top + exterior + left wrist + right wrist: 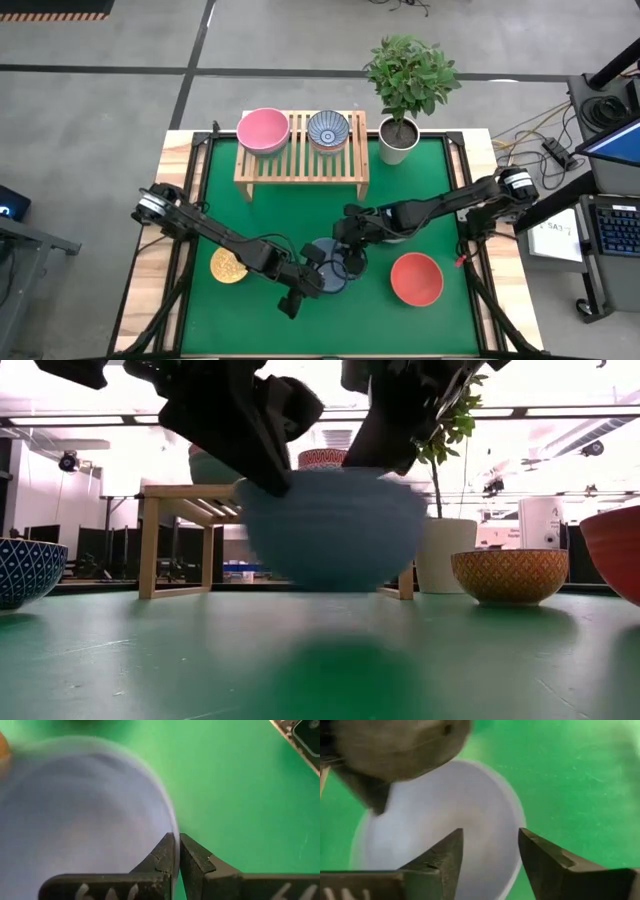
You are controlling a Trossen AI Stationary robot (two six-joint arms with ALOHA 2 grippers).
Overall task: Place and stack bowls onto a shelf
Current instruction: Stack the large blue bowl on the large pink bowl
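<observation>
green mat (pixel 420 190), plain blue-grey bowl (pixel 332 528)

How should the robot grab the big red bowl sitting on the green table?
Best bet: pinch the rim. The large plain red bowl sits upright and open, apart from other things, so a gripper could come straight down, one finger inside the wall and one outside. The near-right side of the rim is free; the right gripper is closer but busy at the blue-grey bowl.

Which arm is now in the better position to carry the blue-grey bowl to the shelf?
Probably the left. The left gripper has its jaws shut on the rim of the blue-grey bowl, lifted above the mat. The right gripper is open over the rim. The shelf has free space.
</observation>
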